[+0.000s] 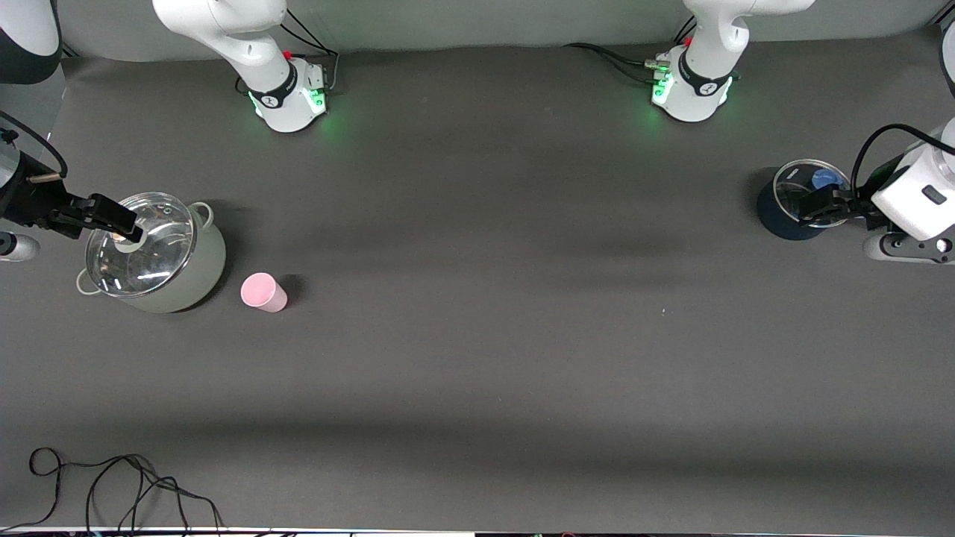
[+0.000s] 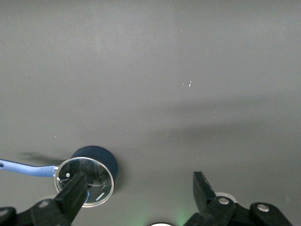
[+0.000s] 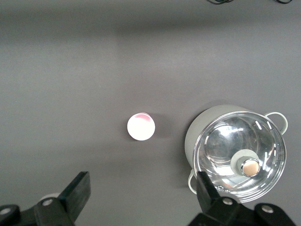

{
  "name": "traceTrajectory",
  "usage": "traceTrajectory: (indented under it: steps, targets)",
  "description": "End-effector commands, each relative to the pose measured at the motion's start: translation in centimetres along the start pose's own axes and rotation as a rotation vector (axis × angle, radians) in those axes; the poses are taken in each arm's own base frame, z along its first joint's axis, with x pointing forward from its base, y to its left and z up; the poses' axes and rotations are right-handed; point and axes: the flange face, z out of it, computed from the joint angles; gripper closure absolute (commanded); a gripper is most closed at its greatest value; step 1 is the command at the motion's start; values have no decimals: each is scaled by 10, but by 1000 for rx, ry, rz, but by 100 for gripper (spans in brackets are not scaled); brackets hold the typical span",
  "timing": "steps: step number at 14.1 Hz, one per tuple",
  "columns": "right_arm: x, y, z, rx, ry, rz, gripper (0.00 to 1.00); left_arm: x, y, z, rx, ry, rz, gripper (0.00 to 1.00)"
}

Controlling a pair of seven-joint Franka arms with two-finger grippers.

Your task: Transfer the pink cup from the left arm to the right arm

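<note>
The pink cup (image 1: 262,291) stands on the dark table at the right arm's end, beside a grey pot and a little nearer the front camera than it. It also shows in the right wrist view (image 3: 140,126), apart from both fingers. My right gripper (image 1: 123,224) is open and empty, up over the grey pot's glass lid (image 1: 138,242); its own view shows the jaws wide apart (image 3: 143,190). My left gripper (image 1: 821,205) is open and empty over a dark blue pot at the left arm's end, and its wrist view shows the same (image 2: 138,190).
The grey pot (image 1: 190,276) with a glass lid and side handles stands close to the cup (image 3: 197,136). The dark blue pot (image 1: 780,220) has a glass lid and a blue handle (image 2: 23,168). Black cables (image 1: 112,485) lie near the table's front edge.
</note>
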Motion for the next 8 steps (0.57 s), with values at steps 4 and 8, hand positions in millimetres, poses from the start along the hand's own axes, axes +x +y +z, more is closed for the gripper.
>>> traceTrajectory:
  steps: [4,8]
  targets:
    - [3,-1,-5,21,10,-20,0,8,1,-3,-29,-4,9,0]
    - [-2,-7,-3,71,-34,-8,0,5,-1,-6,-39,-5,3,0]
